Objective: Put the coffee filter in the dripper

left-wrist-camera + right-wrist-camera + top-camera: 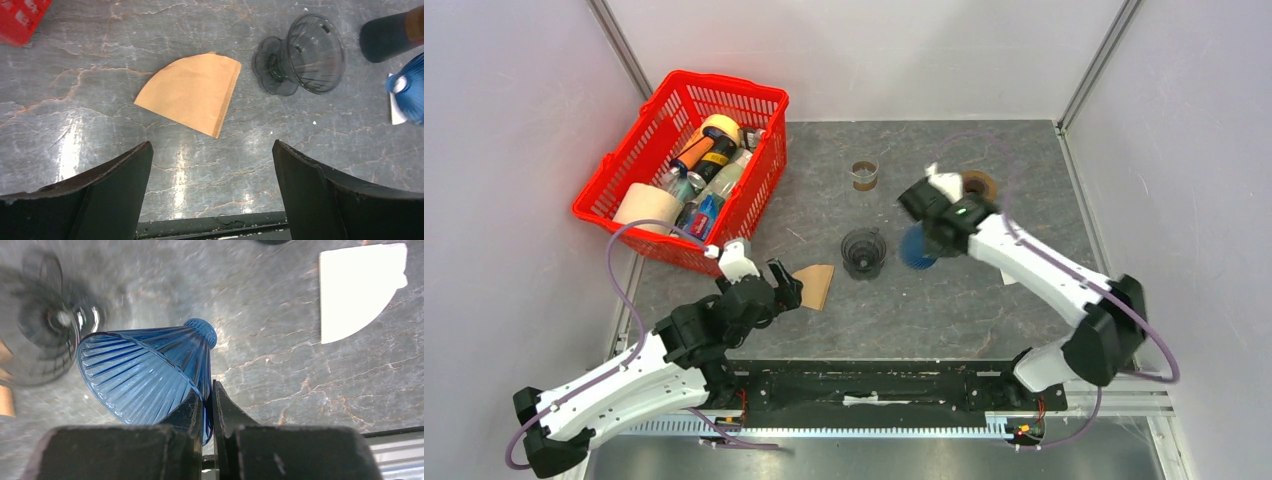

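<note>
**Step in hand (judged):** pick up the brown coffee filter point(192, 90) with the left gripper point(211, 144) and carry it to a dripper.

**Locations.** The filter lies flat on the table point(944, 320), folded to a fan. It is just beyond the left gripper and just left of the dark dripper point(305, 55), not touching it. The dark dripper stands upright. A white filter point(357, 290) lies to the right.

**Procedure.**
1. Flat paper offers little to bite on. Bring one finger down on the near seamed edge and raise it before closing.
2. Pinch close to the edge (a deep grip would hold the cone flat).
3. Keep the curved edge uppermost so that the point enters first.

**Arm pose.**
- Left: the forearm reaches low from the near-left base toward the far right. The jaws are spread wide with nothing between them.
- Right: the arm reaches from the near-right base toward the far left. The right gripper point(209, 390) is clamped on the rim wall of the blue dripper point(145, 375), which is tilted, just right of the dark one. The blue dripper is clear of the table.
</note>
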Robot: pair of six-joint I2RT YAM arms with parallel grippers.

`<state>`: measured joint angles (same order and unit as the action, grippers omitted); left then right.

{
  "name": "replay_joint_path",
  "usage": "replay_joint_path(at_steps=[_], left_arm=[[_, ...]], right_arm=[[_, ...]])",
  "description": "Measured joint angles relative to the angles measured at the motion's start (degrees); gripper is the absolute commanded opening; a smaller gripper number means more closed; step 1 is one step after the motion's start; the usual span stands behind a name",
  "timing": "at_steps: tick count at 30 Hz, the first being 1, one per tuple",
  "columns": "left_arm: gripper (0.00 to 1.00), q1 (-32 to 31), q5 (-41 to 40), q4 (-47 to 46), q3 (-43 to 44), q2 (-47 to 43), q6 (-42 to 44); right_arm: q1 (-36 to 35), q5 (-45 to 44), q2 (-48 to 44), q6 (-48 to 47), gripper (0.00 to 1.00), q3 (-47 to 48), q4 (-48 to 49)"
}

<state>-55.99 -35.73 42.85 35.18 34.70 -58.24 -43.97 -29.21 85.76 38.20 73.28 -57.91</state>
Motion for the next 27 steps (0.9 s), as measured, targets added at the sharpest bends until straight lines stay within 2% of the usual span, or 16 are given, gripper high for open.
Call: replay_joint_path(at_steps=[3, 7, 11, 14, 18, 27], left_arm=[[0.96, 0.0, 1.9, -2.2, 0.0, 0.0, 1.6], [0.96, 0.0, 4.0, -5.4, 0.0, 0.4, 3.8], [0.96, 0.0, 4.8, -7.7, 0.1, 1.9, 5.4], [0.96, 0.0, 5.2, -8.6, 0.1, 3.5, 6.1], [0.96, 0.0, 6.3, -9.3, 0.2, 5.3, 6.6], [0.96, 0.0, 8.0, -12.2, 0.2, 5.9, 6.7]], right_arm=[[10.2, 6.4, -4.8, -3.1, 0.0, 2.6, -0.1], [20.9, 14.4, -6.3, -5.8, 0.0, 8.8, -0.6], [32.5, 25.1, -3.4, -7.6, 0.0, 16.9, -1.7], [38.7, 31.6, 1.6, -8.7, 0.0, 22.4, -3.1], [44.7, 40.2, 10.4, -10.8, 0.0, 27.7, -5.2], [48.7, 44.5, 16.3, -12.8, 0.0, 31.9, -7.2]])
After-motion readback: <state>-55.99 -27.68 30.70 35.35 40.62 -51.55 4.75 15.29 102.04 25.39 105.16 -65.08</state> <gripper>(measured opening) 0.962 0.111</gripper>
